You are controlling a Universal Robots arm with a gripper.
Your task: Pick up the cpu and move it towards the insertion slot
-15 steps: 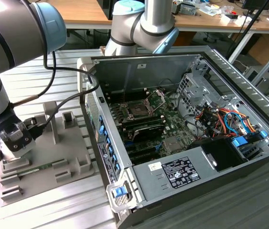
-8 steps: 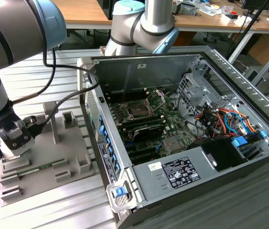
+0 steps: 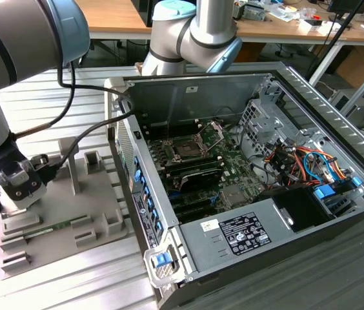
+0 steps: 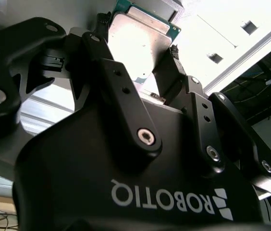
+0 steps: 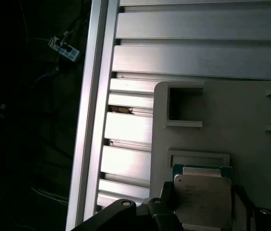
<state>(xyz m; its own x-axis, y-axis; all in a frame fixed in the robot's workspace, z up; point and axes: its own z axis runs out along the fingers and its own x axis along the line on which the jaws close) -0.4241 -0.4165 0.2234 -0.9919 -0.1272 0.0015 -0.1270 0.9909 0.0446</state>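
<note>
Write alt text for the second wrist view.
A black gripper grips the cpu by two opposite edges, the chip's silvery face turned to the camera with a green rim showing. Behind them lies a bright aluminium table.

Tray (image 3: 53,216) at the exterior view's left of case (image 3: 192,97) (slot (image 3: 187,148) inside)
</note>
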